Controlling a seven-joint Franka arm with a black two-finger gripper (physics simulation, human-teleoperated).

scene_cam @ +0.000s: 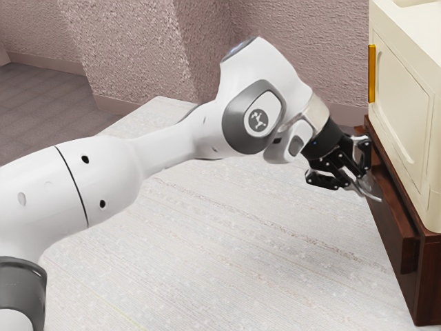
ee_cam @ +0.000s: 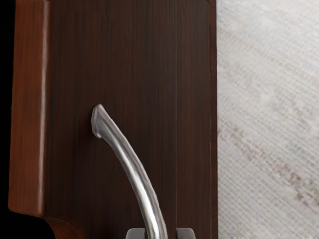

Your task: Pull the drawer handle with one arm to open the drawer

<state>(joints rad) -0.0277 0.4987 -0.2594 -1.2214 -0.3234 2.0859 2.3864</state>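
"Where's the arm?"

"The arm (scene_cam: pixel 165 153) comes in from the exterior view's left and bends down toward the dark red-brown drawer (scene_cam: pixel 394 219). The gripper (scene_cam: pixel 365 185) is right at its front."

"And the handle?"

"The handle (ee_cam: pixel 133 169) is on the drawer's front — a curved, shiny silver bar. One end meets the dark wood, and the bar arches from there to the gripper."

"Are the fingers closed on it?"

"No, the fingers (ee_cam: pixel 135 233) stand apart, one on each side of the bar. It runs between them, very close to one, with a narrow gap to the other."

"Is the drawer out at all?"

"I can't tell from here."

"What's around it?"

"A cream cabinet (scene_cam: pixel 405 96) sits above the brown wood, with a gold strip (scene_cam: pixel 372 74) upright along its edge. A pale, faintly striped surface (scene_cam: pixel 227 241) lies beneath the arm and beside the drawer. Behind — a rough, pinkish wall (scene_cam: pixel 138 52), and darker flooring (scene_cam: pixel 41 93) toward the exterior view's left."
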